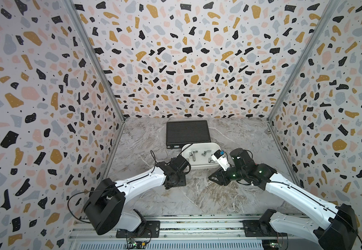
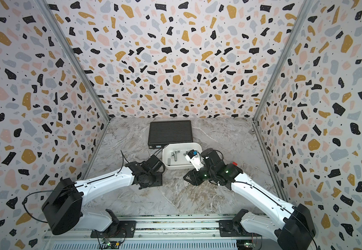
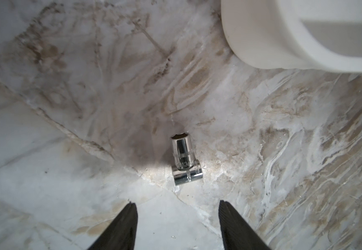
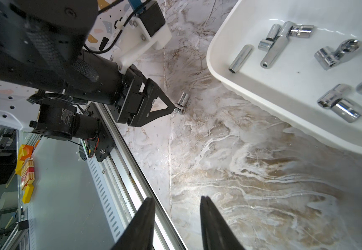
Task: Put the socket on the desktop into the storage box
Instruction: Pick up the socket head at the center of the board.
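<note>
Two small chrome sockets (image 3: 184, 160) lie touching each other on the marbled desktop (image 3: 67, 151), just off a rounded corner of the white storage box (image 3: 273, 43). My left gripper (image 3: 176, 203) hangs open right over them, nothing between its fingers. The right wrist view shows the left gripper's fingertips (image 4: 171, 107) almost at that pair of sockets (image 4: 182, 104). In both top views the left arm hides the pair. My right gripper (image 4: 177, 198) is open and empty above bare desktop in front of the storage box (image 1: 199, 167). Several chrome sockets (image 4: 338, 106) lie inside the box.
A black ribbed flat case (image 1: 187, 133) lies behind the box, its near corner touching the box's rim. Speckled walls close in the desktop (image 1: 197, 199) on three sides. A metal rail (image 1: 197, 225) carrying both arm bases runs along the front edge.
</note>
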### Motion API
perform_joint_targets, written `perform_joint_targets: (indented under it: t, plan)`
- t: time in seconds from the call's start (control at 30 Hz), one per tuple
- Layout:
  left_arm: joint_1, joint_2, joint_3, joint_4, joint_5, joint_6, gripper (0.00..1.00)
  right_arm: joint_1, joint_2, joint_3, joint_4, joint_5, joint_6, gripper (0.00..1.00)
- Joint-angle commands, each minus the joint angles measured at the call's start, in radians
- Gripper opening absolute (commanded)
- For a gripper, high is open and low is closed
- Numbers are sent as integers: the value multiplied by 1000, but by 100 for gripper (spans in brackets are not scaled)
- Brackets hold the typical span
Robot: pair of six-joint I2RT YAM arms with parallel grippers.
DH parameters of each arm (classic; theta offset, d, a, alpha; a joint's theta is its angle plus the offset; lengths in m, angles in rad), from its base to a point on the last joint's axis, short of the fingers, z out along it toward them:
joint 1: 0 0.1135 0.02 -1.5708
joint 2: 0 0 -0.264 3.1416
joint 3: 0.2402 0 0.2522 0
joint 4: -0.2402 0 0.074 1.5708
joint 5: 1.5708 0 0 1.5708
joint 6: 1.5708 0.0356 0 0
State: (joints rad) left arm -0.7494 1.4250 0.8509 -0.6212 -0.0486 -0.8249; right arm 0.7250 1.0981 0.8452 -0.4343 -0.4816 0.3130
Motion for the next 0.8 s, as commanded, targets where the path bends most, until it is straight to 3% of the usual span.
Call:
perform_joint_targets:
  t: [0.0,0.77]
  plan:
    - [-13,35,36,8,-28,-5,62,5,-26,-6,11,3,-2,40]
    - [-30,212,71,40,-28,-5,47,5,-14,-11,-1,35,-26,39]
